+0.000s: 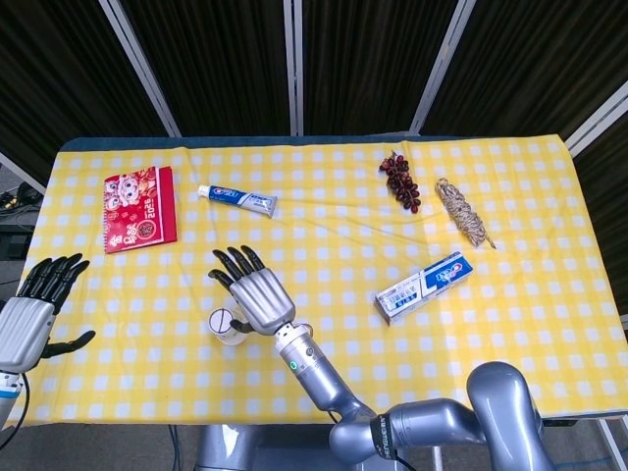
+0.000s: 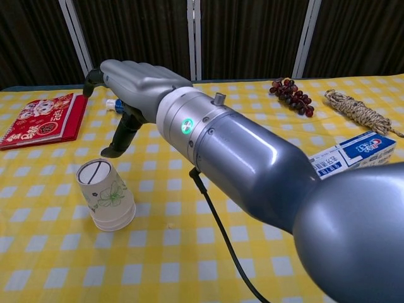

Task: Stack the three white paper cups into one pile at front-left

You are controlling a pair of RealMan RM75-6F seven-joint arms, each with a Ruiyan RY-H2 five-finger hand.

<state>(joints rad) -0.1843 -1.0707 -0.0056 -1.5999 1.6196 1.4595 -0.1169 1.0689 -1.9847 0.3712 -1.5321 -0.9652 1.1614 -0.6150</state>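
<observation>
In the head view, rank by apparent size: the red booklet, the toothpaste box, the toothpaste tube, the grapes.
1. red booklet
2. toothpaste box
3. toothpaste tube
4. grapes

The tube is longer but thinner than the grapes, so those last two are close.

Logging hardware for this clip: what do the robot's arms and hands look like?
Both hands have silver-grey metallic backs and black fingers: right hand, left hand. The right arm is glossy grey and cylindrical, with a green indicator light and a thin black cable.

A curtained lab or test booth: dark drapes (image 1: 363,59), metal poles (image 1: 292,64), yellow checked tablecloth (image 1: 334,245).
</observation>
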